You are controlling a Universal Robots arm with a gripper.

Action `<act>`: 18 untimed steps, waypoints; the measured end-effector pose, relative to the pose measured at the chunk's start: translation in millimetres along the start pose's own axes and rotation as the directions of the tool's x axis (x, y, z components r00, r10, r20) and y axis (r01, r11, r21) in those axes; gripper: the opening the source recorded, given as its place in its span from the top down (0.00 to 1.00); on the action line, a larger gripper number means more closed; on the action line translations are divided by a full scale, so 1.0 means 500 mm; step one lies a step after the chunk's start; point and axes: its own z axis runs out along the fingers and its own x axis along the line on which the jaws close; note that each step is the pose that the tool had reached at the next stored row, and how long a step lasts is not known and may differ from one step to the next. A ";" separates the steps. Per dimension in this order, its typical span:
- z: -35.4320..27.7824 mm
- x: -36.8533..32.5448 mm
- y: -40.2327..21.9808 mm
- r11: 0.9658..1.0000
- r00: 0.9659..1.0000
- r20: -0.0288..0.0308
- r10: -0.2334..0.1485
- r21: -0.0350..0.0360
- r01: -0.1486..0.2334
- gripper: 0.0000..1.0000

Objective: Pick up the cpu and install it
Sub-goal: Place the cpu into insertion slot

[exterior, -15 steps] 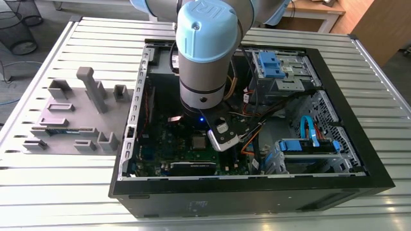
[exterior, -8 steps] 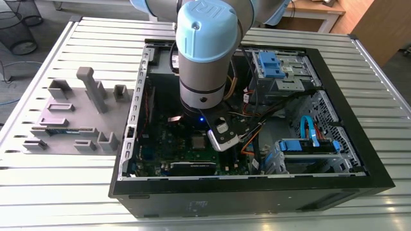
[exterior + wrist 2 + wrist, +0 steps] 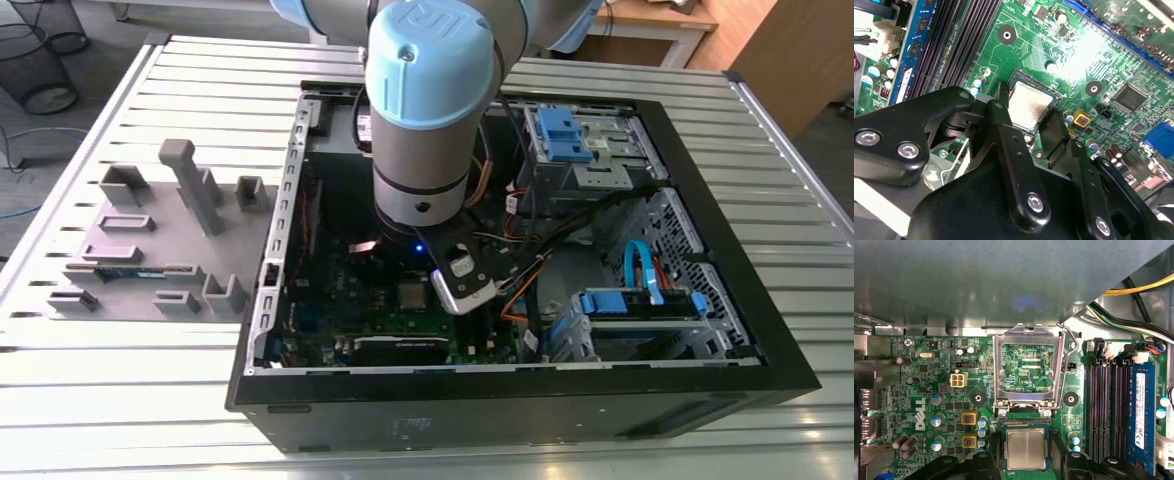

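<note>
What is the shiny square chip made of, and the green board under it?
The chip looks like metal on top: silvery, smooth, softly shiny. The green board is probably a stiff plastic-like sheet with a glossy coat, since light glares off it in the second wrist view.

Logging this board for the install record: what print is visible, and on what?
Motherboard: large white logo lettering, a brand mark, left unquoted.
Board seen through the open socket frame: tiny white lettering, too small to read.
Memory stick: white label, print too small to read.
Cpu: no legible marking on its metal top.
</note>
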 end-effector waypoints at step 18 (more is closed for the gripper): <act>-0.004 0.000 0.000 0.999 0.999 0.001 0.037 0.006 -0.037 0.51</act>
